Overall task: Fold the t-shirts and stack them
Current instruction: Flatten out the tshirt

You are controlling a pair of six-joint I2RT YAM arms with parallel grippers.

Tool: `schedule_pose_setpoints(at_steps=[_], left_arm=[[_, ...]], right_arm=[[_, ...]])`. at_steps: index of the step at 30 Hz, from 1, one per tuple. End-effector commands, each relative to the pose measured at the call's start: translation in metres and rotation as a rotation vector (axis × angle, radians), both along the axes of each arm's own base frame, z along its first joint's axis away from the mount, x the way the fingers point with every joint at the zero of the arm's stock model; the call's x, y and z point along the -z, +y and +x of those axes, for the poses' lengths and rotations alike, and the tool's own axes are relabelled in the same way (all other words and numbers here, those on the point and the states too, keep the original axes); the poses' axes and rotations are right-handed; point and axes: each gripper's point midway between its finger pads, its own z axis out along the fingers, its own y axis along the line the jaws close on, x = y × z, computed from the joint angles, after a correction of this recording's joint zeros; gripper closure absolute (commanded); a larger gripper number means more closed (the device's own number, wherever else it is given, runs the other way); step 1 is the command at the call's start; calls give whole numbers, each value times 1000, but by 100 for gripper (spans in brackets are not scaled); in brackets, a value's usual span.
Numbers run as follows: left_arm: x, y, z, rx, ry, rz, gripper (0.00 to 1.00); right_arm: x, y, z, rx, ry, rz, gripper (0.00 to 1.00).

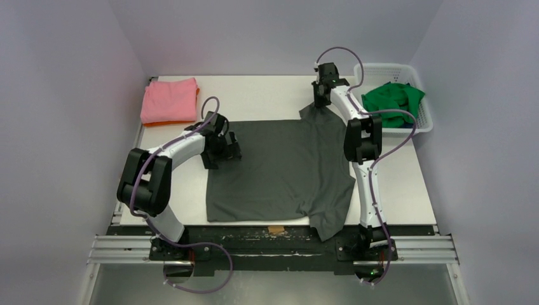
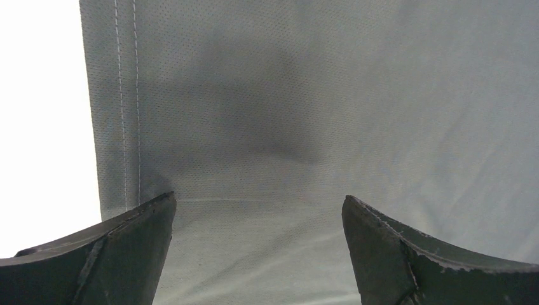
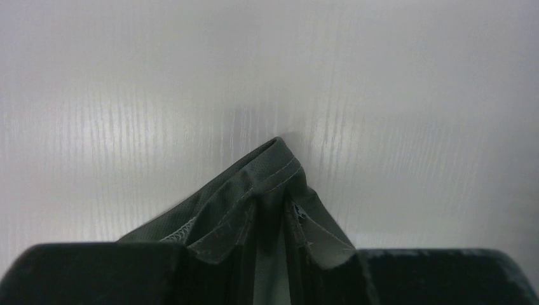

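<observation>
Grey shirt [image 1: 283, 168]: spread mostly flat across the middle of the counter [image 1: 267, 95]. Its near right corner droops over the counter's near edge.
Right claw [image 1: 316, 101]: clamped tight on the shirt's far right corner. My wrist view shows a bunched, stitched hem pinched between the fingers, with bare counter beyond.
Left claw [image 1: 229, 149]: at the shirt's left edge, fingers spread wide with nothing between them. The wrist view shows flat cloth below and a double-stitched hem running down the left side.
Open room: I see bare counter along the far edge behind the shirt, a strip to its left, and a strip between its right side and the counter's right edge.
Hard to tell: I cannot say whether the left fingertips touch the cloth. The right arm [image 1: 363, 143] covers part of the shirt's right edge.
Pink shirt [image 1: 169, 100]: folded at the far left corner, well apart from the grey one. It lies on the orange shirt [image 1: 168, 122], of which only a thin strip shows.
Green shirt [image 1: 393, 97]: crumpled in the white basket [image 1: 424, 117] at the far right corner, just beside the right arm's elbow.
Tape [image 1: 276, 229]: a small brown scrap at the near edge, just beside the shirt's near hem.
</observation>
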Motion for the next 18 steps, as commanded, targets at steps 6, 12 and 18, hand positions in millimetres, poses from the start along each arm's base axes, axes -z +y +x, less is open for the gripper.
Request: schedule_pose_setpoints(at_steps=[6, 12, 18], left_arm=[[4, -12, 16, -13, 23, -44, 0], [14, -18, 32, -19, 67, -57, 0], [11, -20, 58, -14, 56, -56, 0]], right_arm=[[-6, -43, 19, 267, -43, 31, 85], [-18, -48, 36, 277, -110, 59, 87], [-25, -37, 61, 169, -209, 98, 84]])
